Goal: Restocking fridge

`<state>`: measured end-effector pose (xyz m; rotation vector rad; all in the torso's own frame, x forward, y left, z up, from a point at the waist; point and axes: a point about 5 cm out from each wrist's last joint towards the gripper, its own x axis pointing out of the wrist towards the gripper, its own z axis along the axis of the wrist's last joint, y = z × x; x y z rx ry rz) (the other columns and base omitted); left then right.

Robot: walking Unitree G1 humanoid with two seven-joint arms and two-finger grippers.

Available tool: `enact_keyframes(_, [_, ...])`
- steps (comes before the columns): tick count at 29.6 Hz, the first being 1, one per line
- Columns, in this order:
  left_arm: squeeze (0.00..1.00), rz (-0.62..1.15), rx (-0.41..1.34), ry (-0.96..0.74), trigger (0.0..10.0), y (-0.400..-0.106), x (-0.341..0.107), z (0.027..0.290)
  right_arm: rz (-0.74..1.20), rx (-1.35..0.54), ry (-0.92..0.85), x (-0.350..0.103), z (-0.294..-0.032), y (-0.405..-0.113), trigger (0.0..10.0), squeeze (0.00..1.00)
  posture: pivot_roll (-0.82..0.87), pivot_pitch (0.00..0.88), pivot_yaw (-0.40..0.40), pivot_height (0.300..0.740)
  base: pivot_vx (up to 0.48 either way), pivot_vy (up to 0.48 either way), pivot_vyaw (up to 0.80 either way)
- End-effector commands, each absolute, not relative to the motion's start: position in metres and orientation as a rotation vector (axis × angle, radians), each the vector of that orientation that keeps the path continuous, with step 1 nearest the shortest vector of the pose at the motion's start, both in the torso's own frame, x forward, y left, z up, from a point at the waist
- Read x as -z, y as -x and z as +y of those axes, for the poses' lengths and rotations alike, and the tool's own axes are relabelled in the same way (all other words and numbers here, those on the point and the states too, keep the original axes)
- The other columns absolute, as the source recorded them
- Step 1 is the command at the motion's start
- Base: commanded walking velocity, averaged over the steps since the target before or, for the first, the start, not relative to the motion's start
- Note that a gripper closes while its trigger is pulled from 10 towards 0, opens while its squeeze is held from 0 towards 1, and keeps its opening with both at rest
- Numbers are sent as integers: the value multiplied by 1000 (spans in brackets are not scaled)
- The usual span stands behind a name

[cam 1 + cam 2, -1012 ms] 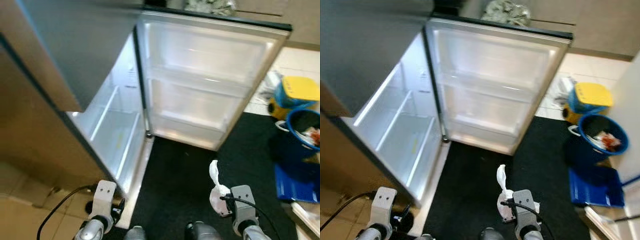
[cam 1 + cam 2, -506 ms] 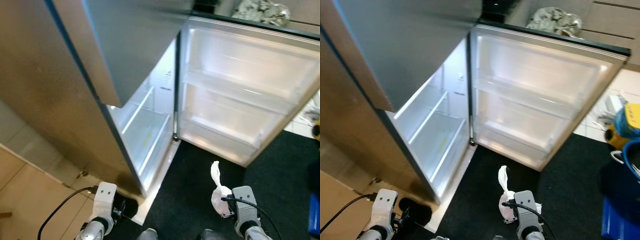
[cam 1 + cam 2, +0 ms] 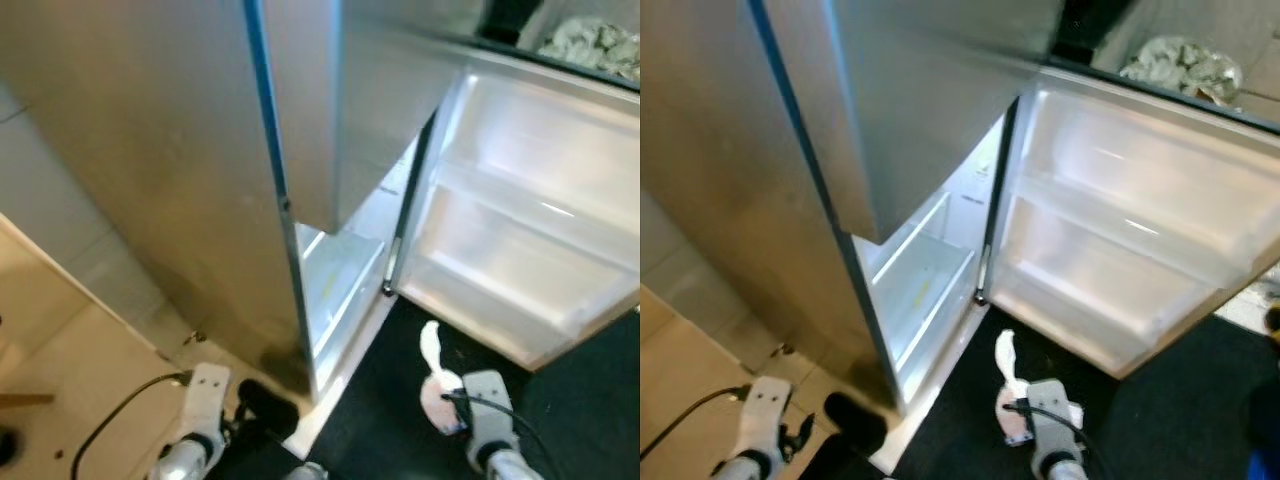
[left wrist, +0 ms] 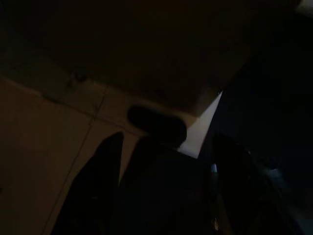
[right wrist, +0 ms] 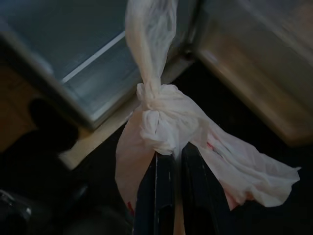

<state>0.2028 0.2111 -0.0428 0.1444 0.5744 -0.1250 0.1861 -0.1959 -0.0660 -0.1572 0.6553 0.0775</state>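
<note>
The view has swung left, so the open silver fridge [image 3: 940, 180] now stands ahead, while the right gripper [image 5: 172, 161], fingers closed, holds the knotted white plastic bag [image 5: 166, 122] low before its shelves, apparently ready for stocking.

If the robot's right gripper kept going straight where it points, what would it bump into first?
Probably the fridge's open lower shelf. The right gripper, shut on the white plastic bag, points that way; depth is hard to judge.
</note>
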Motion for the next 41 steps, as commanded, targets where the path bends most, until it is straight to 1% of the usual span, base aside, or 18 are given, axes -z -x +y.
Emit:
enact_keyframes(1, [0,627,119,-144,10000,-188,52,214,662,-74,165,67,-197,-183,10000,0,-60,154,-8,740,0,0,800])
enact_keyframes(6, [0,626,121,-145,10000,-188,52,213,659,-66,156,67,-198,-183,10000,0,-60,154,-8,740,0,0,753])
enact_keyframes(26, [0,623,145,-157,10000,-190,51,211,648,-70,127,67,-195,-183,10000,0,-61,156,-6,740,0,0,0])
enact_keyframes(41, [0,626,135,-157,10000,-191,52,210,649,-72,127,67,-196,-182,10000,0,-63,157,-7,740,0,-408,0])
